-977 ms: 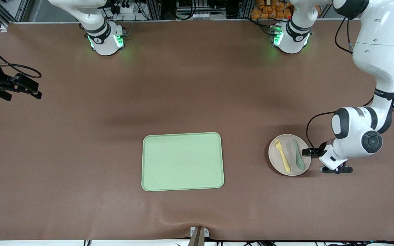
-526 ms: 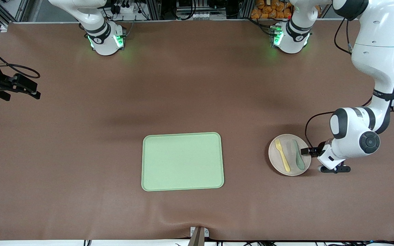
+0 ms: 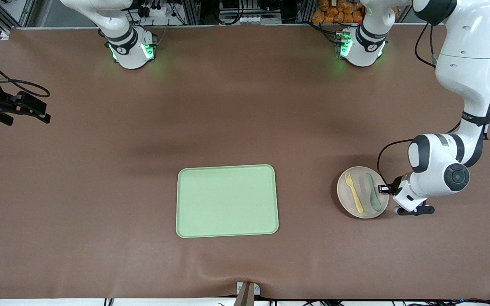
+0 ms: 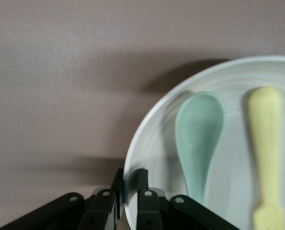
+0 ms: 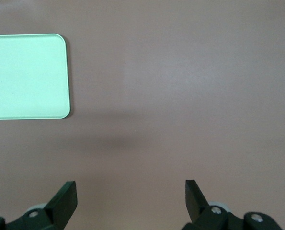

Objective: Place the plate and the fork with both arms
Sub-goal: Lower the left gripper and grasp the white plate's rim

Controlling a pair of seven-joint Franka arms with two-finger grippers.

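Plate (image 3: 363,192): sits on the table (image 3: 100,191) toward the left arm's end, well apart from the tray. In the left wrist view its rim (image 4: 132,163) runs down between the two black fingers.
Fork (image 3: 353,192): yellow, lying in the plate on the side toward the tray, tines pointing toward the robot bases. Its handle (image 4: 267,134) shows in the left wrist view.
Spoon (image 3: 371,192): grey-green, in the plate just beside the fork, on the side toward the left gripper; the two lie roughly parallel, not touching. The bowl end (image 4: 199,129) shows in the left wrist view.
Left gripper (image 3: 384,188): low at the plate's edge, at the side away from the tray, fingers (image 4: 141,179) pinched on the rim, one on each face.
Right gripper (image 3: 19,108): up over bare table at the right arm's end, waiting, fingers (image 5: 65,199) spread wide with nothing between them.
Tray (image 3: 227,200): light green rectangle near the middle of the table, nothing on it; one end (image 5: 27,76) shows in the right wrist view.
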